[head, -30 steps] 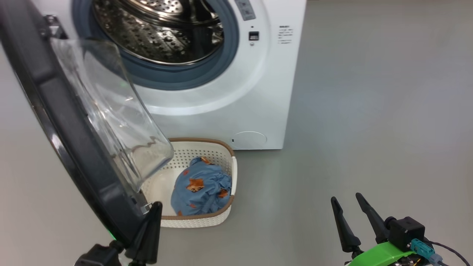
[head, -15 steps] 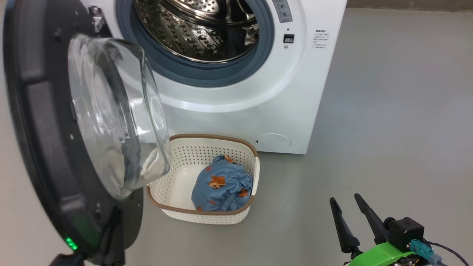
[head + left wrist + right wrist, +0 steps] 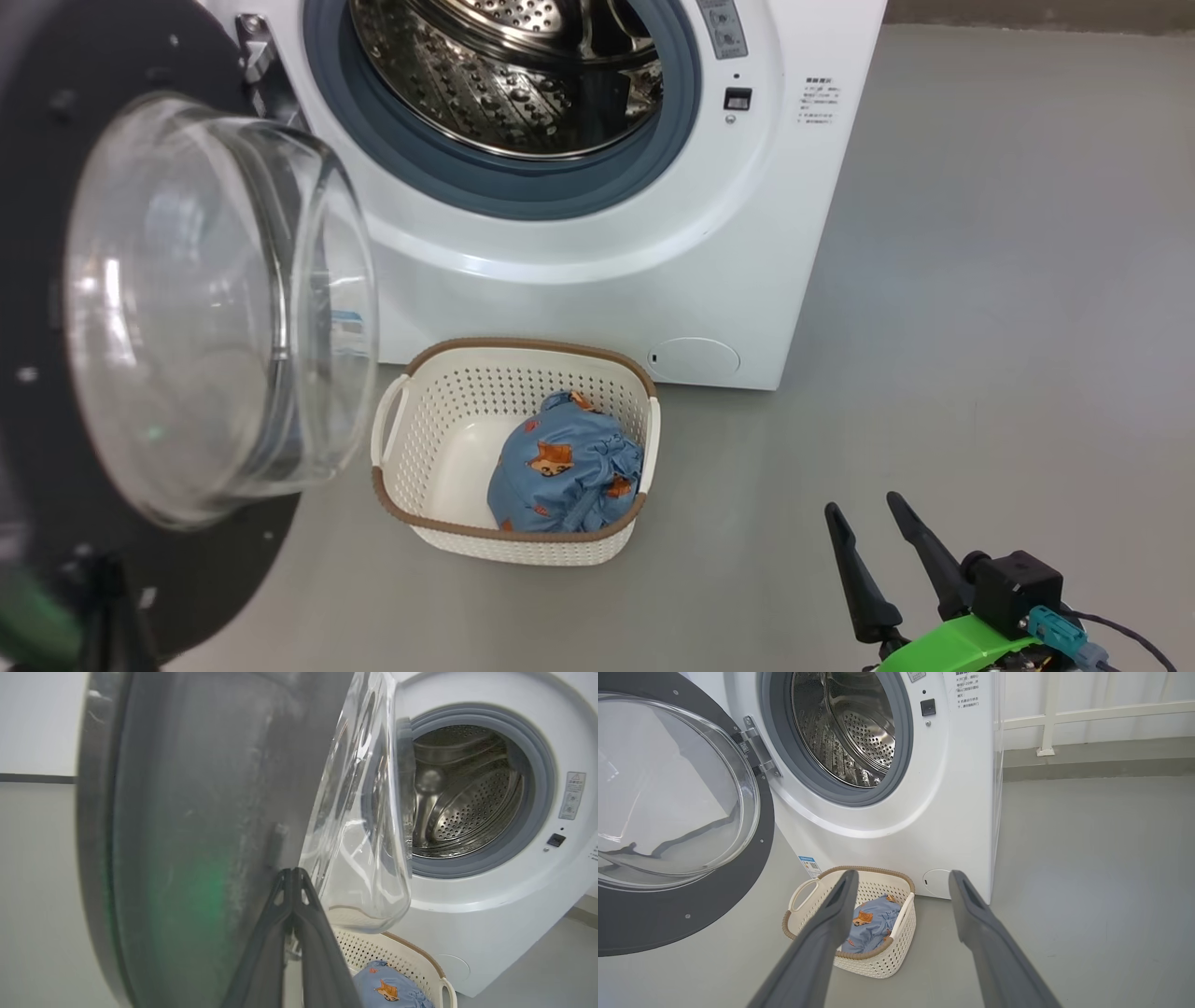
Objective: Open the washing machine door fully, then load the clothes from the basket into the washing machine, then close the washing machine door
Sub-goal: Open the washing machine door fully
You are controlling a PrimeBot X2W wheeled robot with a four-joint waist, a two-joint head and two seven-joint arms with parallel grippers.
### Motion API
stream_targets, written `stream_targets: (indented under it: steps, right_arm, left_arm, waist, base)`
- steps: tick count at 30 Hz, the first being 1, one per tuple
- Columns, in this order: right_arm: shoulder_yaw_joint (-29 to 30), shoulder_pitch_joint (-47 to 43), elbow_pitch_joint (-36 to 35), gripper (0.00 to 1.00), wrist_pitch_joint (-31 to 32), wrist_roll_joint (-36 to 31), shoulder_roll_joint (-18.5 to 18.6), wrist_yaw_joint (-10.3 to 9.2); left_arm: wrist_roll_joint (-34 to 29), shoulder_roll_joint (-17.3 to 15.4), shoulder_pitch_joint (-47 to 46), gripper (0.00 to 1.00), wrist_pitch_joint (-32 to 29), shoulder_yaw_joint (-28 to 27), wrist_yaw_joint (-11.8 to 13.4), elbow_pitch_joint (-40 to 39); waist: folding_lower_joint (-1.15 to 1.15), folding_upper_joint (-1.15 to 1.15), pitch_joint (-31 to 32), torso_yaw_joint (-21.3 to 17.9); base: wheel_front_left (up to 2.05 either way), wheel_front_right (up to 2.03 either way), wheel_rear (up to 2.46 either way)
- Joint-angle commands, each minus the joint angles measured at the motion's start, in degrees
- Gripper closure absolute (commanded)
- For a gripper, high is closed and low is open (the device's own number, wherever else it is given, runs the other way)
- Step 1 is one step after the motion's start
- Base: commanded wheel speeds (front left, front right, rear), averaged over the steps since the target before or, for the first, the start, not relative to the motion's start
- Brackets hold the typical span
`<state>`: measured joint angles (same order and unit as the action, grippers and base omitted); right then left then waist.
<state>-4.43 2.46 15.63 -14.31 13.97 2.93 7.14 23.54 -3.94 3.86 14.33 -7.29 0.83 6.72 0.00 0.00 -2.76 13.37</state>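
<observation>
The washing machine (image 3: pixel 607 280) stands with its steel drum (image 3: pixel 523 75) exposed. Its door (image 3: pixel 56 149) hangs swung far out to the left, the glass bowl (image 3: pixel 215 308) facing me. In the left wrist view my left gripper (image 3: pixel 293 872) is shut, its tips against the door's black inner rim (image 3: pixel 187 812) beside the bowl (image 3: pixel 364 835). The basket (image 3: pixel 401 467) sits on the floor before the machine and holds the blue fox-print clothes (image 3: pixel 565 462). My right gripper (image 3: pixel 864 509) is open and empty, low at the right, well apart from the basket (image 3: pixel 887 961) and the clothes (image 3: pixel 871 924).
Grey floor (image 3: pixel 980 327) spreads to the right of the machine. A round flap (image 3: pixel 693 359) sits low on its front, far from a blue sticker (image 3: pixel 810 864). The door hinge (image 3: pixel 257 51) joins door and body. A white railing (image 3: pixel 1045 718) runs along the back wall.
The door has swung further open, from edge-on to nearly facing me, uncovering the whole basket. The head camera shifted over the first half second. My right gripper has barely moved.
</observation>
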Motion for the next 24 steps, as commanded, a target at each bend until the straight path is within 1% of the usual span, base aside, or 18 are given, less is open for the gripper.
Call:
stream_targets:
  steps: [1, 3, 9, 15, 24]
  right_arm:
    - [-1.4, 1.23, -1.4, 0.0, -0.69, 0.15, -0.05, 0.35]
    - [-1.18, 1.46, -1.42, 0.0, -0.69, -0.37, -0.05, 0.35]
    - [-1.07, 2.08, -1.31, 0.0, -0.69, -1.22, -0.05, 0.35]
    - [-0.88, 2.65, -1.17, 0.0, -0.69, -1.82, -0.05, 0.35]
    - [-0.71, 3.53, -1.49, 0.0, -0.69, -2.27, -0.05, 0.35]
  left_arm:
    - [0.93, -2.06, -2.64, 1.0, -0.17, -3.62, 1.1, 0.1]
    - [2.47, -3.65, -4.47, 1.0, -0.62, -5.65, 1.15, 2.86]
    - [6.91, -5.27, -8.62, 1.0, -0.49, -10.07, 1.17, 8.11]
    - [8.43, -8.28, -12.22, 1.0, -0.08, -13.25, 1.21, 13.3]
    - [8.51, -12.7, -17.05, 1.0, 0.48, -16.19, 0.13, 20.47]
  waist:
    - [0.0, 0.0, -0.34, -0.28]
    - [0.0, 0.0, -0.85, -0.55]
    - [0.0, 0.0, -2.21, -1.19]
    - [0.0, 0.0, -3.39, -1.52]
    - [0.0, 0.0, -5.57, -1.85]
  base:
    - [0.0, 0.0, 0.0]
    - [0.0, 0.0, 0.0]
    - [0.0, 0.0, 0.0]
    - [0.0, 0.0, 0.0]
    - [0.0, 0.0, 0.0]
